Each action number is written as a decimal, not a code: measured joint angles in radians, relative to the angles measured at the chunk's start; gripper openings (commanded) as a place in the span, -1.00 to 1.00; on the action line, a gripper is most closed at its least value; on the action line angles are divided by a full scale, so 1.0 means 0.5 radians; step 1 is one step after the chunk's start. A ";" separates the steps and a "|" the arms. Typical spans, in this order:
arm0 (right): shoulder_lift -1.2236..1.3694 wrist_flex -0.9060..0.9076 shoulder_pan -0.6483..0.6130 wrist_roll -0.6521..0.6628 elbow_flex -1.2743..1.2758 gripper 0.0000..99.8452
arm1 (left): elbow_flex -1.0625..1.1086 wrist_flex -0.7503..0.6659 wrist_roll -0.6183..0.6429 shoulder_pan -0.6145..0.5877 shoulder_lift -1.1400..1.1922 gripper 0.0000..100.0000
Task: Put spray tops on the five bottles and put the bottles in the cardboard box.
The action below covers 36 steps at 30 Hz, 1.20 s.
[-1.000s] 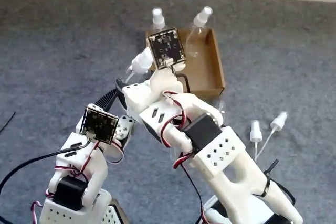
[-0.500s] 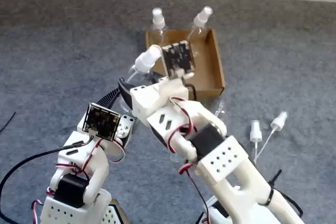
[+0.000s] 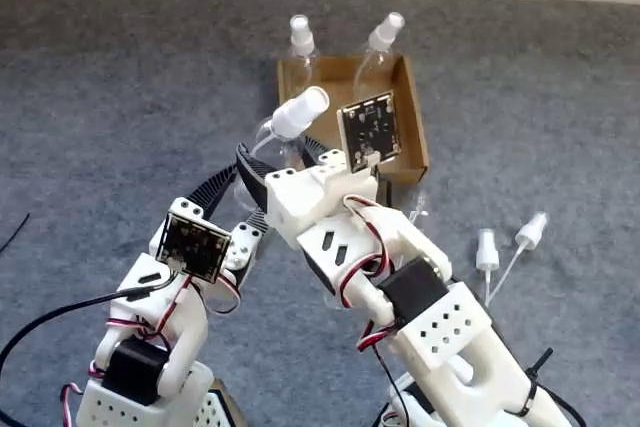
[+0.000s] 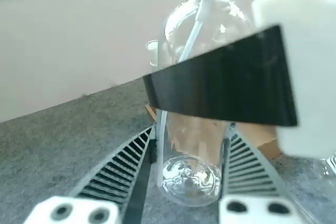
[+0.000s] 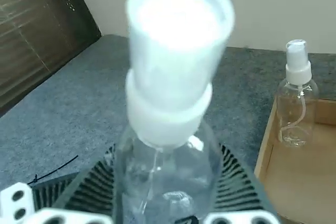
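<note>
Beyond held bottle (image 3: 297,114), cardboard box (image 3: 415,132), loose spray tops (image 3: 487,250)

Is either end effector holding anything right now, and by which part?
Both grip one bottle: the left end effector around its lower body, the right end effector around its body below the spray top.

Topped clear bottle (image 3: 272,139), tilted beside cardboard box (image 3: 408,132); two bottles (image 3: 300,44) upright inside; two loose spray tops (image 3: 487,251)
</note>
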 measured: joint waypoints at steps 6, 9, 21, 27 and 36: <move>0.000 -0.028 0.000 0.000 0.000 -0.67 | 0.000 -0.003 0.037 0.000 0.000 -0.95; -0.040 -0.104 0.000 0.003 0.009 -0.67 | 0.000 -0.012 0.040 0.000 0.000 -0.96; -0.209 -0.163 0.006 0.003 0.144 -0.99 | -0.003 -0.003 0.055 0.000 -0.003 -0.96; -0.209 -0.163 0.046 0.006 0.144 -0.99 | -0.003 -0.003 0.055 0.000 -0.003 -0.88; -0.270 -0.107 0.196 0.138 0.138 -0.99 | 0.006 0.074 0.077 -0.021 0.015 -0.66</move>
